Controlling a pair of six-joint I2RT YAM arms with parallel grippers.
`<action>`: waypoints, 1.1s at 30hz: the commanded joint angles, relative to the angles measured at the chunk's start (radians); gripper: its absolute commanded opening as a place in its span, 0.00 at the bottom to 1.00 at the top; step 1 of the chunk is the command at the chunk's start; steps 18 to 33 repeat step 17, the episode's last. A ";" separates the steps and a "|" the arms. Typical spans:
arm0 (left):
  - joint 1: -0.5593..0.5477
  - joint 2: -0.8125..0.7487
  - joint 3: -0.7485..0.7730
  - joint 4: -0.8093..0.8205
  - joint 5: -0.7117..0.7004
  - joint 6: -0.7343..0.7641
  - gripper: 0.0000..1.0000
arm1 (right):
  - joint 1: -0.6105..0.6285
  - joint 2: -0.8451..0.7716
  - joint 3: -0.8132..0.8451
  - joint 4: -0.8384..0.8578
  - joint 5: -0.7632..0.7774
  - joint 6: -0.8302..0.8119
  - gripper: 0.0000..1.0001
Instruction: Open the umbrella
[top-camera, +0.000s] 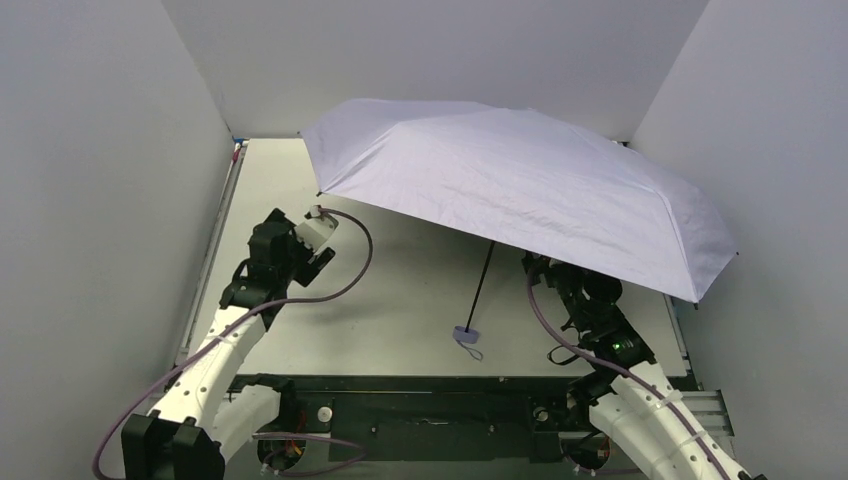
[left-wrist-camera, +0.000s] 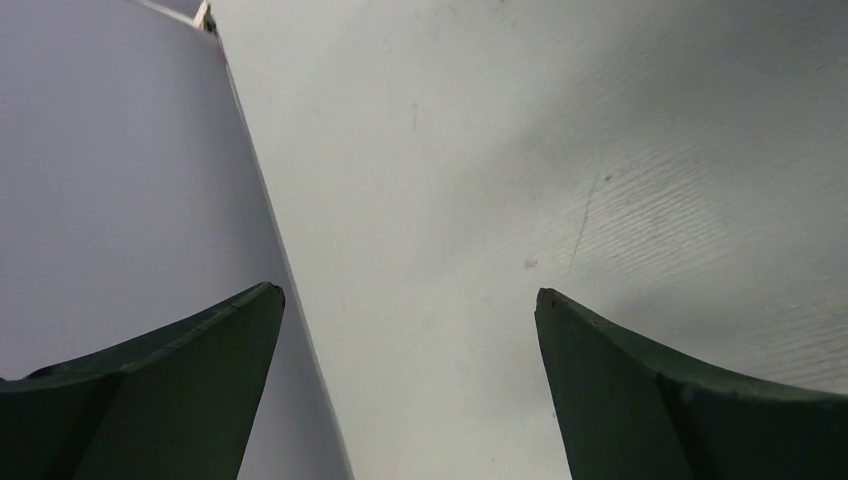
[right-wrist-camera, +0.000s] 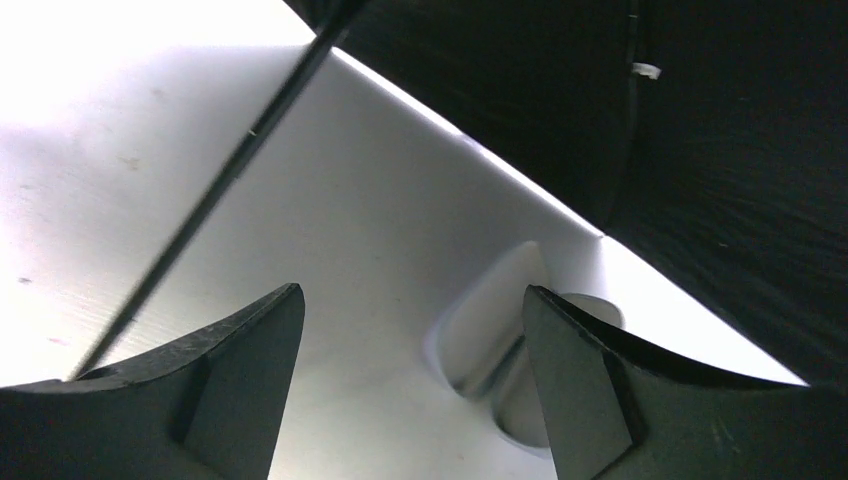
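White table (top-camera: 400, 300) carries the umbrella (top-camera: 520, 190), fully spread far-right, handle (top-camera: 465, 331) down at centre. Empty, the left gripper (left-wrist-camera: 410, 295) and right gripper (right-wrist-camera: 412, 295) gape; I'd back out low, avoiding its shaft (top-camera: 481, 285).

White arms (top-camera: 212, 355), black joints (top-camera: 272, 245), purple cables (top-camera: 363, 255), dark-green tool fingers (left-wrist-camera: 170, 390)

Pale matte desk (top-camera: 400, 300); we note faint scuffs and a thin scratch on it in the left wrist view. Open umbrella (top-camera: 520, 180) stands on it, handle (top-camera: 466, 333) touching the desk near front centre, shaft (top-camera: 481, 285) tilted. Under the canopy, a small pale fabric piece (right-wrist-camera: 500, 345) lies on the desk. We cannot tell whether the canopy rim touches it.
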 joint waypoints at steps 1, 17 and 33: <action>0.041 -0.044 -0.071 0.103 -0.146 -0.076 0.97 | -0.019 -0.053 -0.019 -0.094 0.093 -0.167 0.76; 0.039 0.011 -0.150 0.328 -0.258 -0.024 0.97 | -0.089 0.013 -0.004 -0.113 0.195 -0.258 0.77; 0.039 0.011 -0.150 0.328 -0.258 -0.024 0.97 | -0.089 0.013 -0.004 -0.113 0.195 -0.258 0.77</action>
